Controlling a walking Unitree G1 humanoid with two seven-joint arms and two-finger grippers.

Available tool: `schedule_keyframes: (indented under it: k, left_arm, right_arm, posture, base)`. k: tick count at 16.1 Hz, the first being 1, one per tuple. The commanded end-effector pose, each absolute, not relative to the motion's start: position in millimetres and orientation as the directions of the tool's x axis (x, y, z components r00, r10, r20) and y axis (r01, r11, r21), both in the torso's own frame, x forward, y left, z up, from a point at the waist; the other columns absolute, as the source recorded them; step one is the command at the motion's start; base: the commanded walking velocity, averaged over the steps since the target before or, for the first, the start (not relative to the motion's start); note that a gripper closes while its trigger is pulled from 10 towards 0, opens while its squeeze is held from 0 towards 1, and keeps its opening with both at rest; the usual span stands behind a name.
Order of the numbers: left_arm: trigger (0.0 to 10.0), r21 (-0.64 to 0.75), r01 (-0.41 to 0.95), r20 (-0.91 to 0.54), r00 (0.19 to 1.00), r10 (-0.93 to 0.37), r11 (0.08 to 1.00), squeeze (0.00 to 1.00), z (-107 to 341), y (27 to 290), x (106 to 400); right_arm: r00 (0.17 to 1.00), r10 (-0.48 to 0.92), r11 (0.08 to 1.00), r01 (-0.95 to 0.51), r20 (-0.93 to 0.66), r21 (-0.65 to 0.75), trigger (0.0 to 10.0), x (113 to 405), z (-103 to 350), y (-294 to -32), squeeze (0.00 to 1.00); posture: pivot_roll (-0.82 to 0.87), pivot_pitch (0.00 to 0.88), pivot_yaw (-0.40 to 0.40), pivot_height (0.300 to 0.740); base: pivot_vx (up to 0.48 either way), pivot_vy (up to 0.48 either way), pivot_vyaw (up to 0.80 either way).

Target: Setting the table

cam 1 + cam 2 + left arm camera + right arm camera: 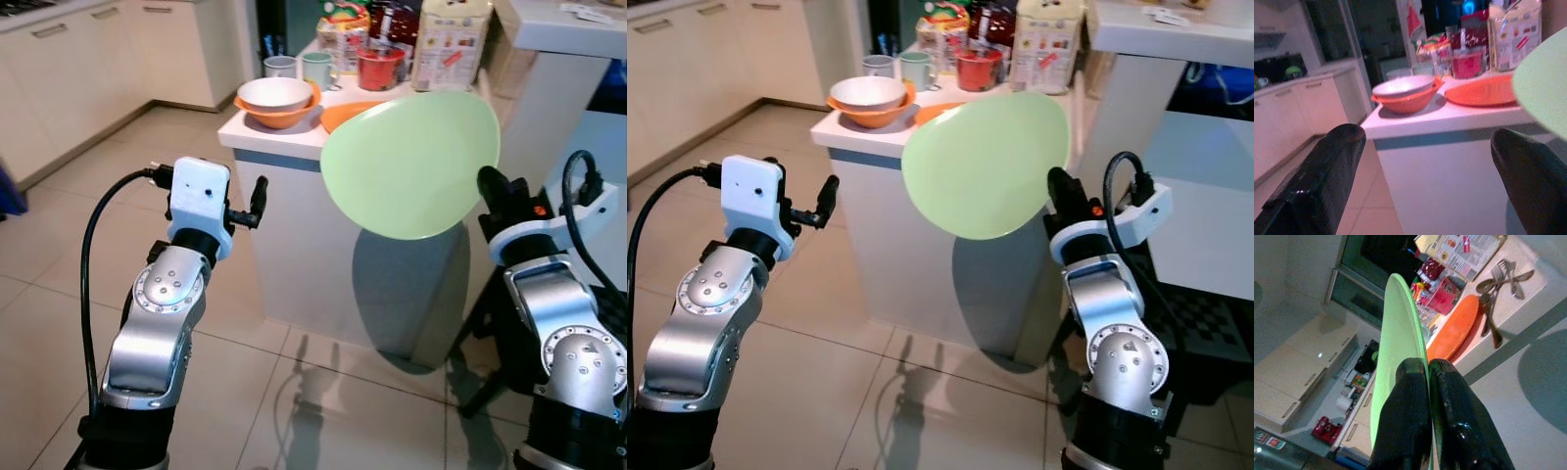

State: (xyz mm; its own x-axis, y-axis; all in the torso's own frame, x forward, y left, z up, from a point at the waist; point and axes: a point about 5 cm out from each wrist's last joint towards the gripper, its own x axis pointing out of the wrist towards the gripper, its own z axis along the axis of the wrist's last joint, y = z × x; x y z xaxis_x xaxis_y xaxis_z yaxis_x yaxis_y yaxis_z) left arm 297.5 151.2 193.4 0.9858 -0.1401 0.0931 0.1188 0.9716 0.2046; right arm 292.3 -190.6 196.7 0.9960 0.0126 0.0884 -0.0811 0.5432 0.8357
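The right gripper (pixel 1422 377) pinches the green plate (pixel 411 164) by its edge, in front of the white counter (pixel 284 137), while the left gripper (pixel 1425 181) waits open.

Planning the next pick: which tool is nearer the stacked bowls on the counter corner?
Left. The left tool, open and empty, hangs in front of and below the stacked bowls. The right tool, shut on the green plate, is farther off to the right.

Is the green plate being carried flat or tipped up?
Tipped up, nearly on edge: the green plate shows its broad face to the head camera, pinched at its rim by the right gripper.
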Motion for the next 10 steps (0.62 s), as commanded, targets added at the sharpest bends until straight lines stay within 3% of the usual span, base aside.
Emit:
schedule_keyframes:
  k: [1,4,10]
  left_arm:
    - [10.0,0.211,0.078,0.114,0.988,-0.104,0.974,0.0,196,155,301]
    - [10.0,0.209,0.034,0.122,0.991,-0.06,0.977,0.0,196,159,306]
    - [10.0,0.202,0.04,0.148,0.986,-0.071,0.979,0.0,200,146,315]
  right_arm:
    - [0.991,-0.006,0.608,-0.101,0.132,0.788,10.0,294,210,-193,0.0]
    - [0.989,-0.062,0.784,-0.035,0.133,0.62,10.0,294,210,-198,0.0]
    - [0.98,-0.087,0.772,-0.047,0.179,0.634,10.0,298,219,-195,0.0]
  posture:
    - [0.01,0.0,0.021,0.74]
    - [-0.02,0.0,0.031,0.74]
    - [-0.02,0.0,0.015,0.74]
  base:
    - [0.0,0.0,0.0]
    - [0.0,0.0,0.0]
    - [0.0,-0.474,0.0]
